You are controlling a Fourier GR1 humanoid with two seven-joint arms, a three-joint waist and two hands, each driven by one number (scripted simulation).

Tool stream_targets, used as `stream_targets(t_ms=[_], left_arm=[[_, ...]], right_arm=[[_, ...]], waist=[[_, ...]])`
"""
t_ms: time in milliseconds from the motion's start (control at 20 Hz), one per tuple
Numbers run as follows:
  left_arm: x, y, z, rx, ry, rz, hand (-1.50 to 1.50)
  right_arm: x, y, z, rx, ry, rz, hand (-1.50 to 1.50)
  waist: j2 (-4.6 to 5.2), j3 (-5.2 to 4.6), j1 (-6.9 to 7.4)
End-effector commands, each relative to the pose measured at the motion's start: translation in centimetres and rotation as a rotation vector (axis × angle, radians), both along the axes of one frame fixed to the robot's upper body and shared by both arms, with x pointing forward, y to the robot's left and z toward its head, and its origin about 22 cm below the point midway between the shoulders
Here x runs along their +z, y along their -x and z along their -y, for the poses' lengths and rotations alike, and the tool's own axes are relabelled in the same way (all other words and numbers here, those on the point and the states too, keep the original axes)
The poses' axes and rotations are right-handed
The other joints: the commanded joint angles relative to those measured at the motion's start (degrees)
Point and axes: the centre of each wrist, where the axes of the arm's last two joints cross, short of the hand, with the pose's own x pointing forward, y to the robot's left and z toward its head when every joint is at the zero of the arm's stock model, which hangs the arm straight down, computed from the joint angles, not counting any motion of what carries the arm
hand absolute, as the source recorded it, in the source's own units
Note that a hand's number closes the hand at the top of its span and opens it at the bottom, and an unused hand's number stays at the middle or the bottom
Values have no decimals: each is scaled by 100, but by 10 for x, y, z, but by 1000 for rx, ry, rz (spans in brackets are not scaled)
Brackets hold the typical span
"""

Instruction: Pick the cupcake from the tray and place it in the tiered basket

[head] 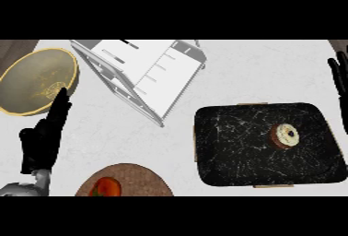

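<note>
A small cupcake [286, 135] with a brown wrapper, pale top and dark centre sits on the black marbled tray [231, 152], right of the tray's middle. The tiered basket [146, 76], a white wire rack, lies at the top centre of the counter. My left hand [46, 133] stands at the left edge with straight fingers pointing up, far from the tray and holding nothing. My right hand [339, 78] shows only as dark straight fingers at the right edge, above the tray's far right corner and apart from the cupcake.
A yellow-rimmed bowl [37, 80] sits at the upper left, just above my left hand's fingertips. A brown round plate [139, 177] with a red tomato [107, 186] lies at the bottom centre. Bare white counter [265, 69] stretches between rack and tray.
</note>
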Motion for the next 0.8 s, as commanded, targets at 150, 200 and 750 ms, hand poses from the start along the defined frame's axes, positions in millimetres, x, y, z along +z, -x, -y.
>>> stream_targets(t_ms=[150,200,750], left_arm=[[1,-5,9,-89,69,-25,0],[2,-7,8,-82,99,-24,0],[-3,-2,-8,-149,219,-99,0]], right_arm=[[0,4,-52,634,-116,54,150],[2,11,-65,783,-136,76,150],[-50,13,44,398,160,-100,-150]], waist=[[-142,-214,141],[-164,-216,102],[-153,-225,78]])
